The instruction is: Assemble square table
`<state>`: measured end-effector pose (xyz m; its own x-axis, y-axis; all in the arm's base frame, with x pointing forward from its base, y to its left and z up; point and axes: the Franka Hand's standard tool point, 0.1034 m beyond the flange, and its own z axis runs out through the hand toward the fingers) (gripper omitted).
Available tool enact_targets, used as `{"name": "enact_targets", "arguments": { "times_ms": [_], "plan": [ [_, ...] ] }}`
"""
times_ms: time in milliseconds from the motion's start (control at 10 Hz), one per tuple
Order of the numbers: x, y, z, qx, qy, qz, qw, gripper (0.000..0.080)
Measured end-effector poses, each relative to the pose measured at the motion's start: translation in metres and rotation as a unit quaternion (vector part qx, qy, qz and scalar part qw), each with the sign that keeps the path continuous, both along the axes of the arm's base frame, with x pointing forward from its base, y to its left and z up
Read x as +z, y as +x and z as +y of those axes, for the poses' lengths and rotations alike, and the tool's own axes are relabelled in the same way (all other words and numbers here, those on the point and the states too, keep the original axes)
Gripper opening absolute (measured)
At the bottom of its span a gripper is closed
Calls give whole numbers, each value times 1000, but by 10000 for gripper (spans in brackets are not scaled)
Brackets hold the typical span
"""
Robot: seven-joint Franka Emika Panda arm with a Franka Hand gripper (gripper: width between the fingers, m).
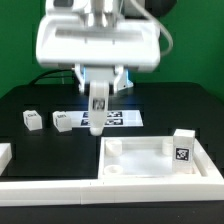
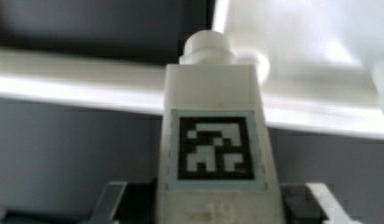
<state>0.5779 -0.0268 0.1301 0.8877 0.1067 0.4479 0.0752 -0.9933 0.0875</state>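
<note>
My gripper (image 1: pixel 97 92) hangs over the middle of the black table, shut on a white table leg (image 1: pixel 97 108) that points down, above the marker board. In the wrist view the leg (image 2: pixel 215 110) runs away from the gripper (image 2: pixel 215 207), its tag facing the camera and a round peg at its far end. The square tabletop (image 1: pixel 140 160) lies at the exterior view's lower right. One tagged leg (image 1: pixel 183 147) stands at its right corner. Two loose legs (image 1: pixel 32 120) (image 1: pixel 62 121) lie on the table at the left.
The marker board (image 1: pixel 122 118) lies flat behind the held leg. A long white rail (image 1: pixel 60 187) runs along the front edge, and another white piece (image 1: pixel 4 154) sits at the far left. Blurred white surfaces (image 2: pixel 313 60) fill the wrist view behind the leg.
</note>
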Motion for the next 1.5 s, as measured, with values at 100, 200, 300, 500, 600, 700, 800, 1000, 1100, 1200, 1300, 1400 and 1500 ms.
{"name": "enact_targets", "arguments": {
  "times_ms": [100,200,300,500,600,700,800,1000,1100,1200,1300,1400,1500],
  "plan": [
    [-8,13,0,-4,4,0,1000,291],
    [-19,22,14,-17,17,-1,1000,291],
    [-23,31,28,-15,22,-1,1000,291],
    [-19,40,27,-16,24,-2,1000,291],
    [-19,44,30,-14,25,-3,1000,291],
    [-23,43,31,-12,24,-1,1000,291],
    [-24,42,28,-13,22,-1,1000,291],
    [-30,40,28,-13,21,4,1000,292],
    [-33,40,27,-13,19,1,1000,292],
    [-34,41,25,-14,17,-6,1000,292],
    [-36,43,24,-15,14,-12,1000,292],
    [-38,42,24,-15,14,-10,1000,292],
    [-39,42,25,-15,14,-9,1000,292]
  ]
}}
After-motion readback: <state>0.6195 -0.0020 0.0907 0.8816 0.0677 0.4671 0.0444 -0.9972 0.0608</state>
